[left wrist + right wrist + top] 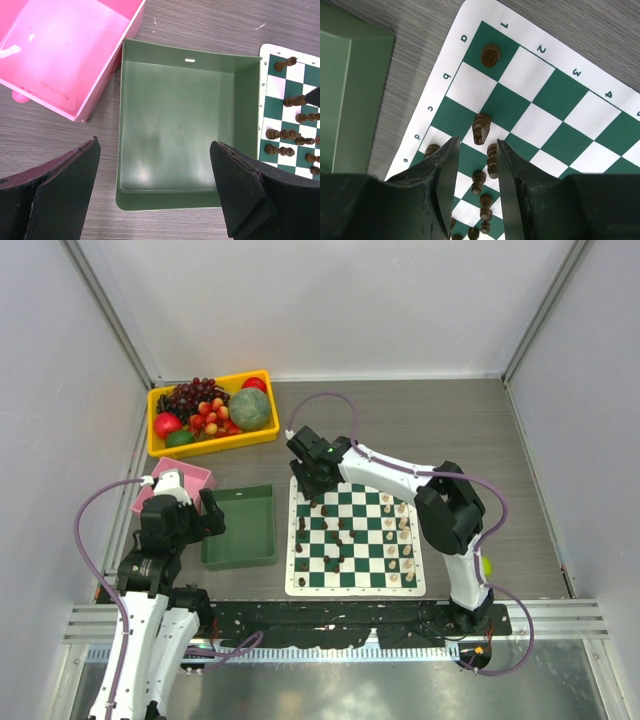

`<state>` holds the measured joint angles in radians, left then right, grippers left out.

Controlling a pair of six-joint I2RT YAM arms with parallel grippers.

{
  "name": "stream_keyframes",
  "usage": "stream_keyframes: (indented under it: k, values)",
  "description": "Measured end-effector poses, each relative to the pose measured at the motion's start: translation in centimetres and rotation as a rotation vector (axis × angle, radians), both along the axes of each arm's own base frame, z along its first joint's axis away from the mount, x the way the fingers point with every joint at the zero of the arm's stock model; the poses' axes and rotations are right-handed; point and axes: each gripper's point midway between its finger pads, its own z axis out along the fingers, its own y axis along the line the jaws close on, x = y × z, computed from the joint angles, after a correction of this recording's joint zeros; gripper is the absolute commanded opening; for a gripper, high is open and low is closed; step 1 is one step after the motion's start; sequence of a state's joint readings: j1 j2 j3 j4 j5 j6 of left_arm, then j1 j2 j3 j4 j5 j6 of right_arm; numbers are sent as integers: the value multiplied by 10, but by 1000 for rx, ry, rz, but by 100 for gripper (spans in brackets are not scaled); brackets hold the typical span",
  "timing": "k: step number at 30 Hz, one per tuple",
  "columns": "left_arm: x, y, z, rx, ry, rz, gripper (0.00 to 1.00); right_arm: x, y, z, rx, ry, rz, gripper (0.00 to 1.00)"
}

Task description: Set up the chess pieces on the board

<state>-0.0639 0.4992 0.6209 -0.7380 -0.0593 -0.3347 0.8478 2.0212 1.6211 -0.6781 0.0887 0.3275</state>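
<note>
Checkered board (555,90), dark turned chess pieces (481,127), right gripper (477,146) parted above (nothing clamped), left gripper (155,150) agape

The board (555,92) is checked in dark green and white, with a white border carrying dark green letters and numerals. 1 set of chess pieces (490,55) is dark brown, and the cream chess pieces (403,530) make the other. The tray (175,130) is plain mid green, the box (60,55) glossy pink and the bin (158,445) bright yellow. The bin holds dark purple grapes (185,397), red and yellow cherries (210,418) and a mottled grey-green melon (251,408). The bench (480,430) is grey-brown with a fine wood grain. The left claw (155,150) and right claw (477,145) are black.
</note>
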Motion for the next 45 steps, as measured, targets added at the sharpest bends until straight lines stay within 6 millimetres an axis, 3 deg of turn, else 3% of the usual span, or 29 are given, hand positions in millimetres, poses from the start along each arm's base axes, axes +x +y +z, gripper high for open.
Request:
stream_keyframes:
  k: [14, 22, 37, 45]
  values:
    - [0, 0, 0, 0, 0, 0, 99, -2, -2, -29, -47, 45, 4, 36]
    - [0, 0, 0, 0, 0, 0, 99, -2, 0, -28, -42, 43, 11, 16]
    - [0, 0, 0, 0, 1, 0, 99, 15, 20, -7, 17, -5, 12, 16]
    - [0, 0, 0, 0, 2, -1, 99, 15, 20, -22, -6, 14, 7, 16]
